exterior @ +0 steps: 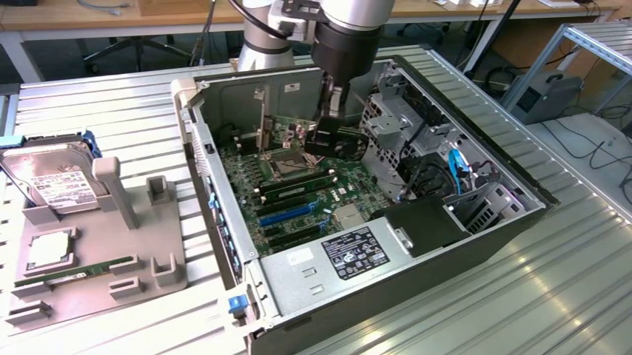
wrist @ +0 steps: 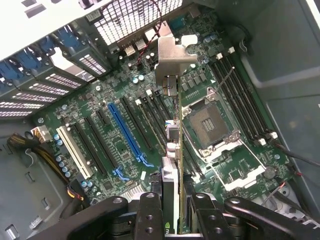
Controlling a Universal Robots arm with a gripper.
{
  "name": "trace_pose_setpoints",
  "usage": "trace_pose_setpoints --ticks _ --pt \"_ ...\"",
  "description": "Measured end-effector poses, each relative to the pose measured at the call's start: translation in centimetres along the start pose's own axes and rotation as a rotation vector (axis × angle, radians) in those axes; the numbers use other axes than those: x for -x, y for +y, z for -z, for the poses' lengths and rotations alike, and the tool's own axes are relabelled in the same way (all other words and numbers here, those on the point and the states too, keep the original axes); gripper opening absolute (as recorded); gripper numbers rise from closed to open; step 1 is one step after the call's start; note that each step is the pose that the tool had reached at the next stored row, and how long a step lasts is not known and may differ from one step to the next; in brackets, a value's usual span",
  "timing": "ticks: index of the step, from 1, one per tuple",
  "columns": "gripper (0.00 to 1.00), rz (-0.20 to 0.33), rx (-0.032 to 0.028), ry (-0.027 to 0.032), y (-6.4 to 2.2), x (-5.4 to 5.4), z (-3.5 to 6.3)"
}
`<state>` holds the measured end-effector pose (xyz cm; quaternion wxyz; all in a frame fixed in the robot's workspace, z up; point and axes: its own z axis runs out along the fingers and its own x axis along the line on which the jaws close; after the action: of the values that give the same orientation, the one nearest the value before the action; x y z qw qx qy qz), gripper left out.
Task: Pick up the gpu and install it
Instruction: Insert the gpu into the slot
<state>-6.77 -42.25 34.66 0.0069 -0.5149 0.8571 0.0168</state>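
the black two-finger claw is clenched on the thin flat gpu card, held edge-down over the green motherboard. looks light and stiff but fragile, so gripping the bare top edge seems right.

Tally from the claw. One gpu, pinched in my one gripper. One open case, one motherboard, one CPU socket. One blue slot, one white slot. One grey rack, carrying one hard drive and one RAM stick.
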Motion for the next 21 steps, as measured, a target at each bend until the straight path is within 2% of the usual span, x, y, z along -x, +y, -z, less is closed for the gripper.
trace_pose_setpoints --ticks 21 --pt "0.27 0.099 0.0029 0.0021 -0.14 0.08 -0.03"
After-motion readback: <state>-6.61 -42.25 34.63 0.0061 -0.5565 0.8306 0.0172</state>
